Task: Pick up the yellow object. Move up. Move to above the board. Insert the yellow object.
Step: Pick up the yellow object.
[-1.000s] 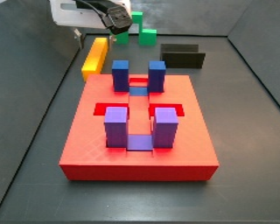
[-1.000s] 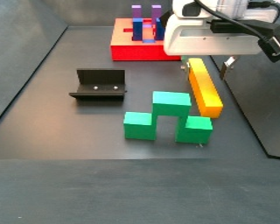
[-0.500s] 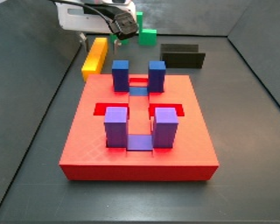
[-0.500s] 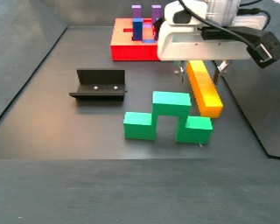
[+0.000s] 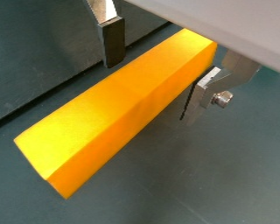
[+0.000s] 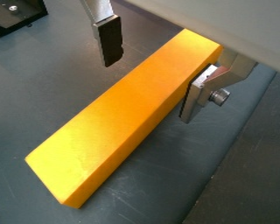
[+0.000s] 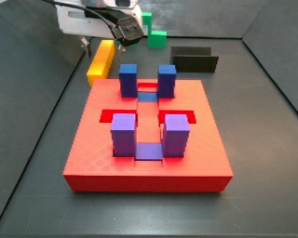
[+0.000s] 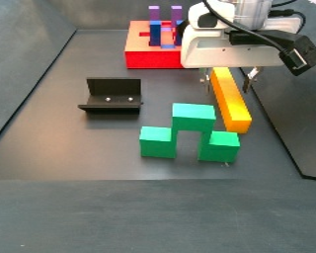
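The yellow object [image 5: 119, 109] is a long orange-yellow bar lying flat on the dark floor [image 8: 68, 148], seen in both wrist views [image 6: 125, 118] and both side views [image 7: 101, 59] [image 8: 229, 99]. My gripper [image 5: 157, 66] [image 6: 153, 66] is open and straddles the bar's far end, one finger on each long side. One finger [image 6: 199, 92] stands close against the bar; the other finger [image 6: 108, 39] leaves a gap. In the side views the gripper [image 7: 109, 39] [image 8: 228, 69] sits low over the bar. The red board [image 7: 101, 158] [image 8: 145, 57] lies apart from it.
A green stepped block [image 8: 188, 133] [image 7: 155, 39] lies right beside the bar. The dark fixture [image 8: 111, 96] [image 7: 196, 61] stands on the floor. Blue blocks [image 7: 146, 80] and purple blocks [image 7: 149, 135] stand in the board's recesses. Walls ring the work area.
The gripper has barely moved over the yellow bar's end, and its fingers still flank it. The bar has not moved.
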Robot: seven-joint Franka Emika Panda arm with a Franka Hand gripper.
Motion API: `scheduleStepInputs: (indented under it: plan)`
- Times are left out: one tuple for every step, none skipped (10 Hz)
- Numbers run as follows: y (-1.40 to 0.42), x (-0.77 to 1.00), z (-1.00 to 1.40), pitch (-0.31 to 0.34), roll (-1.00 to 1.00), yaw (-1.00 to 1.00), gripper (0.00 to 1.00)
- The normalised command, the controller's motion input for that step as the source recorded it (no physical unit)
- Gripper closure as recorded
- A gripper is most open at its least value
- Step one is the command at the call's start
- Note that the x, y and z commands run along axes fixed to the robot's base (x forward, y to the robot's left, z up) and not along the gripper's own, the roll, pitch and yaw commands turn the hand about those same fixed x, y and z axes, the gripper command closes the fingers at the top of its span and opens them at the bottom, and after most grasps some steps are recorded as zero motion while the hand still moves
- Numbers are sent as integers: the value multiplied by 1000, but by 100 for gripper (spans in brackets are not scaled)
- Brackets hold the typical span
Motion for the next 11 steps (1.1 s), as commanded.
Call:
scheduleStepInputs:
  plan:
    - [0, -111, -174, -30, 43, 0, 0]
    - [0, -94, -220, -26, 63, 0, 0]
    - [0, -97, -240, -26, 63, 0, 0]
    - [0, -37, 49, -79, 0, 0, 0]
    - [0, 0, 0, -11, 0, 0, 0]
    - [3, 0, 0, 0, 34, 0, 0]
    - [0, 0, 0, 0, 0, 0, 100]
    - [0, 0, 0, 0, 0, 0, 100]
    - [0, 0, 0, 0, 0, 0, 100]
    - [0, 0, 0, 0, 0, 0, 100]
    - [0, 0, 0, 0, 0, 0, 100]
